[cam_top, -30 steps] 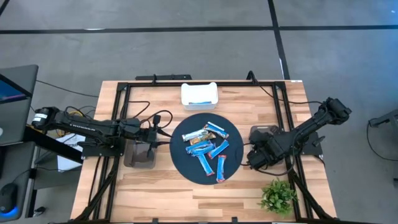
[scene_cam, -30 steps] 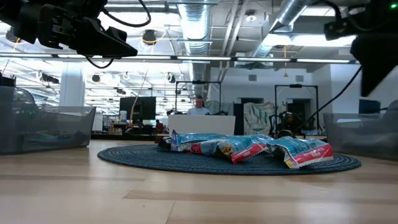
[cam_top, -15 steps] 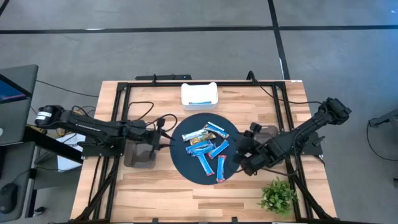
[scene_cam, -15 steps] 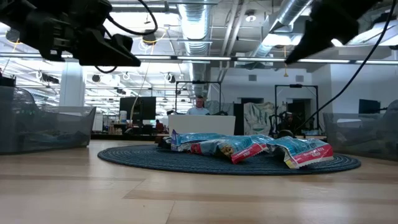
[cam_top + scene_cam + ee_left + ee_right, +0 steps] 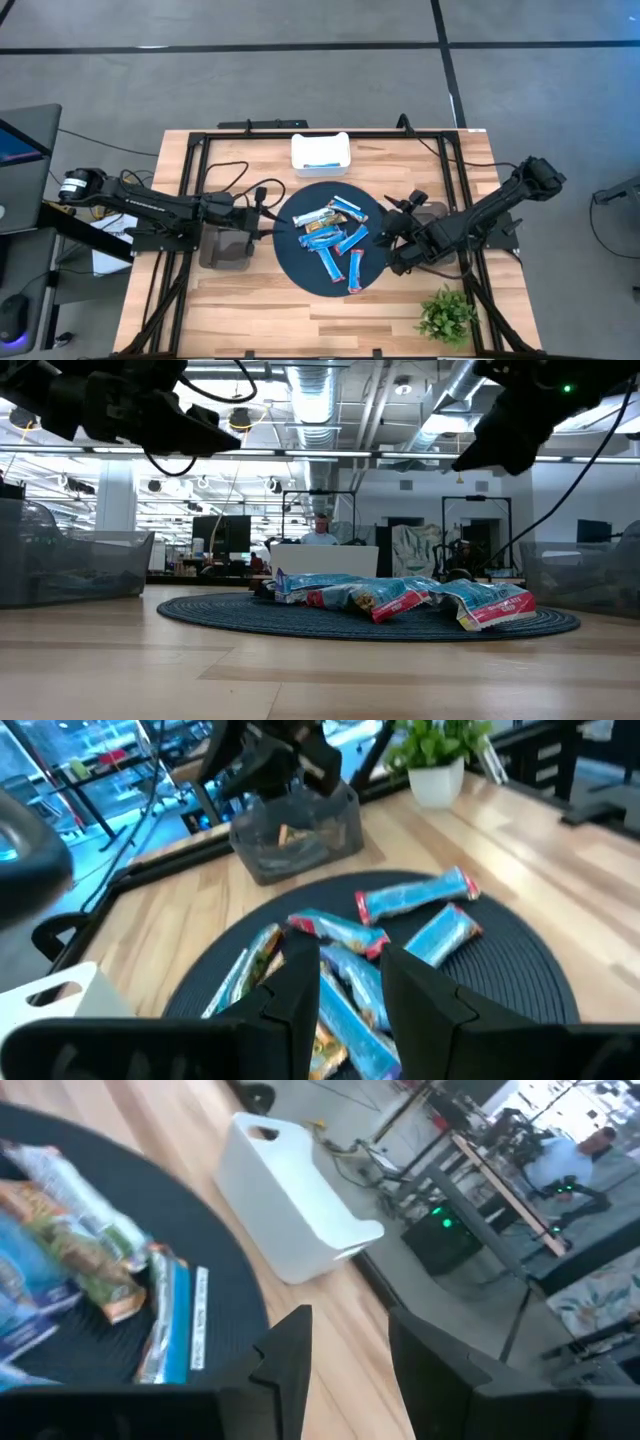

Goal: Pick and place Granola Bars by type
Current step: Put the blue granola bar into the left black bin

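Several granola bars (image 5: 335, 240), mostly blue, some with red ends and a few tan, lie in a loose pile on a dark round mat (image 5: 300, 265) at the table's middle. They also show in the low view (image 5: 400, 598), the left wrist view (image 5: 410, 900) and the right wrist view (image 5: 80, 1250). My left gripper (image 5: 268, 222) hovers open and empty at the mat's left edge, above the table (image 5: 350, 985). My right gripper (image 5: 390, 238) hovers open and empty at the mat's right edge (image 5: 350, 1350).
A white bin (image 5: 320, 152) stands behind the mat. A clear bin (image 5: 225, 250) stands left of the mat and another clear bin (image 5: 428, 212) right of it. A potted plant (image 5: 447, 315) stands at the near right corner. A black frame (image 5: 300, 132) runs around the table.
My left gripper has hardly moved from the mat's left edge. My right gripper has moved from above its clear bin toward the table's left, up to the mat's right edge. The bars have kept still.
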`<move>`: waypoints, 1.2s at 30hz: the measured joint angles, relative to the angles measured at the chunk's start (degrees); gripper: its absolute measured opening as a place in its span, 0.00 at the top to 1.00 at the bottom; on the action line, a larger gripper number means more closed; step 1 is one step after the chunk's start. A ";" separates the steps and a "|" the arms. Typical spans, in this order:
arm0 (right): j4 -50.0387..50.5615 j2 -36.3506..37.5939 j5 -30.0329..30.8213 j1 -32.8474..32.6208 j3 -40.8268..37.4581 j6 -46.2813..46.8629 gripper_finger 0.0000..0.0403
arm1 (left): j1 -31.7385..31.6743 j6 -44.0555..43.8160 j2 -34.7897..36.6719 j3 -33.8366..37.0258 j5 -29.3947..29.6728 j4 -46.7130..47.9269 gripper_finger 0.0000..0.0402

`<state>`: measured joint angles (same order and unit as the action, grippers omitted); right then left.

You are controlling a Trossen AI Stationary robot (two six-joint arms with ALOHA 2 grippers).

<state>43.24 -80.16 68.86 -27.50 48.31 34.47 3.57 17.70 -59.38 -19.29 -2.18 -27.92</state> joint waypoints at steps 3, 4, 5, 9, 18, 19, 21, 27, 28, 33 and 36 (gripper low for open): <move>-1.29 0.95 3.43 0.02 -0.40 0.05 0.68 | 0.00 -0.85 -2.51 -0.02 0.01 -3.13 0.74; -1.90 1.08 5.23 -0.02 -0.67 0.05 0.68 | 0.00 -0.86 -3.71 -0.02 0.00 -5.11 0.74; -2.25 1.16 7.26 -0.21 -0.90 0.31 0.68 | -0.01 -0.86 -5.16 -0.04 0.01 -7.59 0.74; -1.97 1.64 15.14 -0.97 -2.42 3.66 0.68 | 0.00 -0.88 -12.28 -1.00 0.00 -14.36 0.74; -2.17 1.97 15.73 -2.96 -3.58 4.27 0.68 | -0.01 -0.23 -24.74 -12.44 0.08 -11.24 0.74; -2.18 1.97 15.35 -3.24 -3.58 4.20 0.68 | -0.01 0.08 -25.42 -13.58 0.30 -9.46 0.74; -2.36 1.97 15.24 -3.94 -3.58 4.12 0.68 | 0.00 0.26 -26.58 -16.03 1.93 -5.50 0.74; -14.32 1.97 8.82 -5.07 -3.56 -8.19 0.68 | -0.04 -0.23 -27.03 -20.35 7.51 3.78 0.74; -18.89 1.91 6.09 -4.95 -3.56 -13.08 0.68 | -0.04 -0.40 -27.03 -20.47 7.61 4.18 0.74; -45.58 -0.51 -19.62 -3.33 -4.49 -41.63 0.68 | -0.02 -0.62 -27.03 -20.48 7.56 5.05 0.74; -52.83 -1.78 -36.84 -2.35 -5.58 -54.64 0.68 | -0.02 -1.81 -27.03 -20.48 7.44 6.17 0.74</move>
<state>-9.59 -81.94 32.02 -29.85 42.73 -20.17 3.55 15.88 -86.41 -39.77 5.26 -21.75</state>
